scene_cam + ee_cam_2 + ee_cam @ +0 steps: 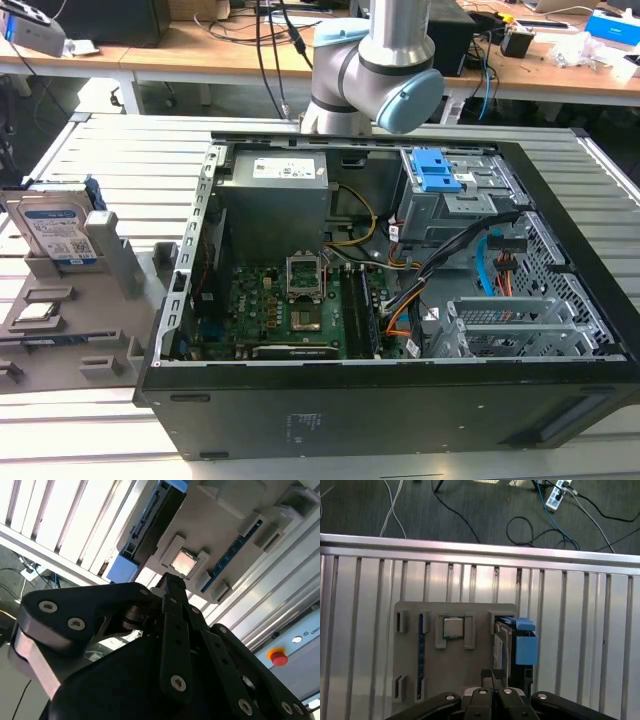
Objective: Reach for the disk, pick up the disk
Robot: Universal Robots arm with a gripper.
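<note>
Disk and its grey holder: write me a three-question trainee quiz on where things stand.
1. True or false: the disk lies inside the computer case.
2. In the grey holder, the disk is: A) lying flat, B) standing upright on its edge, C) upside down under the holder.
3. Fill in: the gripper holds ___.

Key: 1 false; 2 B; 3 nothing.

Desk [100, 140]: pale metal slats, bright with glare.
Floor [470, 510]: dark grey, strewn with loose cables [540, 530] and a white power strip [555, 495].
Behind: wooden benches [180, 45], cluttered with gear.
</note>
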